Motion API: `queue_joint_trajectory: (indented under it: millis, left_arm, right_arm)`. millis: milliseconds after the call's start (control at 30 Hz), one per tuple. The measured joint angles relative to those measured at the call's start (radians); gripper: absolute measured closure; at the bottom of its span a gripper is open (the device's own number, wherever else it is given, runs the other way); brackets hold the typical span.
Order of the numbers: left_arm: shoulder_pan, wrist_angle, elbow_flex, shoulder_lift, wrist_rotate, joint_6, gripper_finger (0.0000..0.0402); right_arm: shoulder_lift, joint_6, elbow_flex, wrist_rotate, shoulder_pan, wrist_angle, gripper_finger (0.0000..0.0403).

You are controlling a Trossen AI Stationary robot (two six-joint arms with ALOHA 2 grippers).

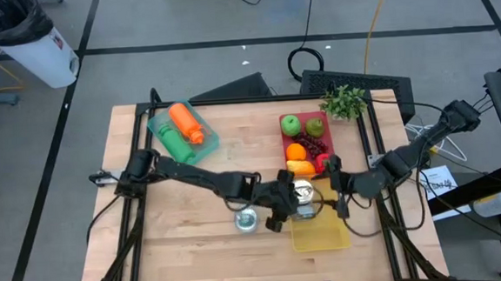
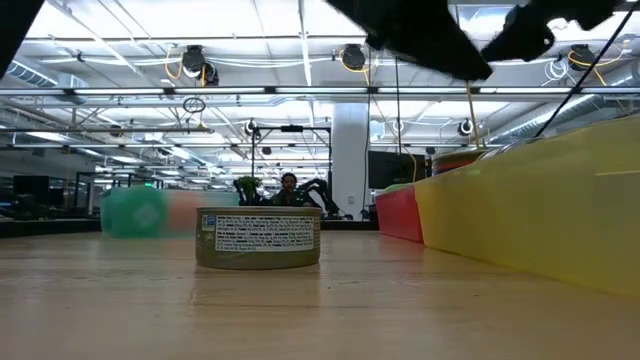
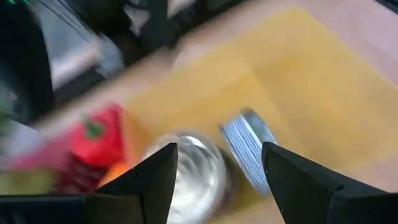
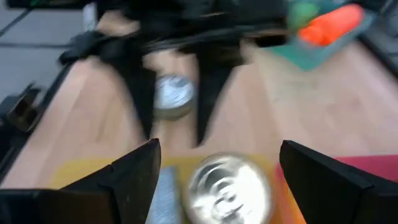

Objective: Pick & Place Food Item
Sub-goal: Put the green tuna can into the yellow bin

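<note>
A shiny tin can (image 1: 304, 190) stands upright at the far end of the yellow tray (image 1: 322, 234). Beside it another can (image 3: 249, 144) lies on its side in the tray. A third can (image 1: 247, 219) stands on its base on the table, left of the tray. My left gripper (image 1: 282, 206) hangs open just above the tray's far left corner, and its fingers (image 3: 219, 149) touch nothing. My right gripper (image 1: 334, 188) is open at the tray's far right corner, facing the upright can (image 4: 230, 183) without touching it.
A red tray (image 1: 285, 143) with fruit and vegetables adjoins the yellow tray's far side. A green tray (image 1: 155, 122) with an orange and a green item sits at the far left. A small plant (image 1: 344, 102) stands at the far right corner. Bare wood lies at the near left.
</note>
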Motion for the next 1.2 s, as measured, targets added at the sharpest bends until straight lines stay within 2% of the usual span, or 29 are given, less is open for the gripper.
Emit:
queue_joint_trajectory:
  millis: [100, 200, 233, 300, 400, 567, 733, 933, 1067, 1200]
  left_arm:
    - [0.041, -0.02, 0.0, 0.0, 0.189, -0.087, 0.016]
    - [0.073, 0.046, 0.0, -0.001, 0.389, -0.18, 0.016]
    - [0.079, 0.069, 0.0, -0.001, 0.44, -0.204, 0.016]
    - [0.079, 0.114, 0.0, -0.001, 0.476, -0.232, 0.016]
    - [0.059, 0.136, -0.001, -0.026, 0.423, -0.239, 0.016]
    - [0.006, 0.13, -0.001, -0.116, 0.224, -0.23, 0.016]
    - [-0.043, 0.125, -0.001, -0.209, 0.192, -0.178, 0.016]
    - [-0.086, 0.075, 0.0, -0.252, 0.185, -0.149, 0.016]
    - [-0.099, 0.045, 0.0, -0.25, 0.121, -0.148, 0.016]
    - [-0.099, 0.009, -0.001, -0.249, 0.079, -0.176, 0.016]
  right_arm:
    - [0.051, 0.035, -0.015, -0.004, 0.073, 0.007, 0.0094]
    - [0.12, 0.041, -0.063, -0.006, 0.134, 0.089, 0.0094]
    - [0.141, 0.039, -0.077, -0.007, 0.145, 0.133, 0.0094]
    - [0.178, 0.039, -0.087, -0.005, 0.158, 0.201, 0.0094]
    - [0.221, 0.073, -0.087, -0.004, 0.162, 0.204, 0.0094]
    - [0.31, 0.16, -0.088, -0.003, 0.161, 0.19, 0.0094]
    - [0.4, 0.168, -0.088, 0.041, 0.157, 0.194, 0.0094]
    - [0.41, 0.177, -0.088, 0.046, 0.139, 0.199, 0.0096]
    - [0.41, 0.177, -0.088, -0.052, 0.139, 0.198, 0.0128]
    - [0.41, 0.168, -0.088, -0.101, 0.14, 0.221, 0.0197]
